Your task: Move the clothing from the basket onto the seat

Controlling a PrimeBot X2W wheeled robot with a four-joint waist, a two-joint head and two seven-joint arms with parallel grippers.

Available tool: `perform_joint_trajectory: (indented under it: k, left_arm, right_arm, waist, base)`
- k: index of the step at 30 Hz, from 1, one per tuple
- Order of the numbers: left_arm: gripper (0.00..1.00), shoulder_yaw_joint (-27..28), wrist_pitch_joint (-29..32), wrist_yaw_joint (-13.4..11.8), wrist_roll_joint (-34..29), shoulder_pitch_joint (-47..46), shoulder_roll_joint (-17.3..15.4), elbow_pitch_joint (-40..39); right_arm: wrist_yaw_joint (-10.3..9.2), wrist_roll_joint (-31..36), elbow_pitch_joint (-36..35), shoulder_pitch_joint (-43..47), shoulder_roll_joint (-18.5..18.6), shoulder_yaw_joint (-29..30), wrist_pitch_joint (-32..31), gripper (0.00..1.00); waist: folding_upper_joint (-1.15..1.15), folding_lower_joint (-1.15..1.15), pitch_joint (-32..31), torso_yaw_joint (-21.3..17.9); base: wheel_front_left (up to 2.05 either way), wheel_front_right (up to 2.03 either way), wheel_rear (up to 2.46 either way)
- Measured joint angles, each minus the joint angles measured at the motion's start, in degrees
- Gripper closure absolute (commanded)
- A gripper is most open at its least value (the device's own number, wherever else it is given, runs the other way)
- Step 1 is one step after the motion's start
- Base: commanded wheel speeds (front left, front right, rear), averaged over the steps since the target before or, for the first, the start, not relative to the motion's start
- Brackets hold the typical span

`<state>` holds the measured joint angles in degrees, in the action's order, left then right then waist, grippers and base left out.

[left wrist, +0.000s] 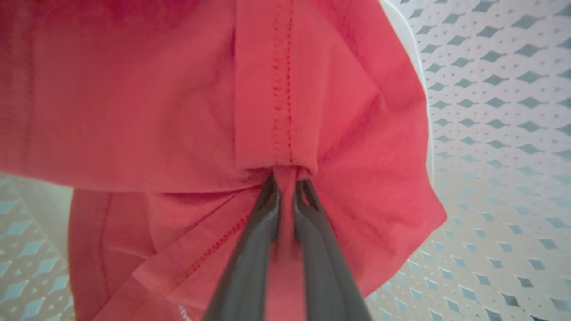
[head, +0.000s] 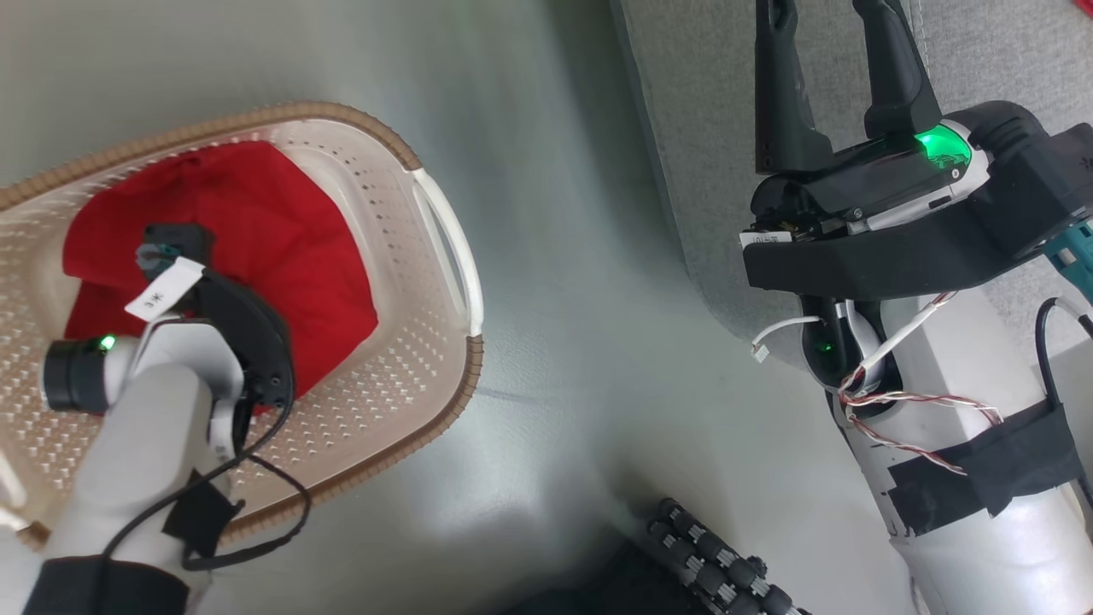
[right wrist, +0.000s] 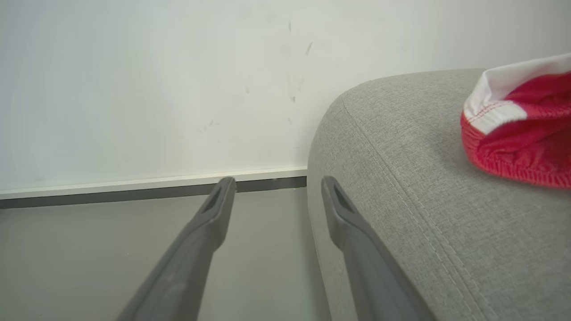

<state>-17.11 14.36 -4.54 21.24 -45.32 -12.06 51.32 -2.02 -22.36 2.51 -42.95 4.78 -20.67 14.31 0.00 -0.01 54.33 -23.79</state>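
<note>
1. Left gripper [left wrist: 287, 180]: the jaws are drawn nearly together and pinch a narrow fold of the plain garment [left wrist: 348, 133]. The bite sits just under a doubled, stitched seam band. Only cloth lies between the fingertips.
2. Handling, judged: the cloth is thin, soft and light, and it puckers toward the pinch. It should lift with little effort and hang limp and long below the jaws. It is not fragile. The fold held is small, so slipping out is the main risk, and the thicker seam band at 12 o'clock of the tips is the surer hold.
3. In the left wrist view, more loose layers of the same cloth lie at 7 o'clock of the tips. Perforated basket wall shows at 3 o'clock.
4. Basket [head: 465, 367]: it sits at 9 o'clock in the head view, with the garment spread over the middle of its base. A trailing hem may drag on the brown rim, so a high lift looks wise.
5. Bare floor [head: 581, 342] separates the basket from the seat.
6. Seat [head: 700, 171]: it lies at 1 o'clock in the head view. The right gripper [right wrist: 277, 183] hangs by its rounded edge with jaws spread wide, holding nothing.
7. A trimmed garment [right wrist: 522, 133] lies on the seat at 3 o'clock in the right wrist view. By that, one piece is delivered.
</note>
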Motion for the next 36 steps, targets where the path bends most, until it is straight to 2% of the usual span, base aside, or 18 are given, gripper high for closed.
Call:
perform_joint_trajectory:
  k: [5, 16, 36]
  left_arm:
    - [1.00, 0.2, -3.2, 0.1, 0.8, 0.1, 2.5, 0.6]
    - [1.00, -1.0, -12.2, 4.3, 2.5, 3.0, 7.9, 1.6]
    - [1.00, -1.9, -24.6, 8.2, 4.9, 8.5, 9.3, 2.0]
  right_arm:
    - [0.02, 1.0, 0.9, 0.0, 0.9, 0.5, 0.4, 0.00]
    - [0.54, 2.6, 3.7, 0.4, 4.7, 2.0, 0.4, 0.00]
    - [0.99, 3.3, 9.2, 7.2, 5.7, 1.5, 0.4, 0.00]
  waist:
    - [0.00, 0.00, -1.5, 1.2]
    - [0.00, 0.00, -7.0, 5.8]
    - [0.00, -0.01, -20.1, 14.7]
  base:
    - [0.00, 0.00, 0.00]
    - [0.00, 0.00, 0.00]
    - [0.00, 0.00, 0.00]
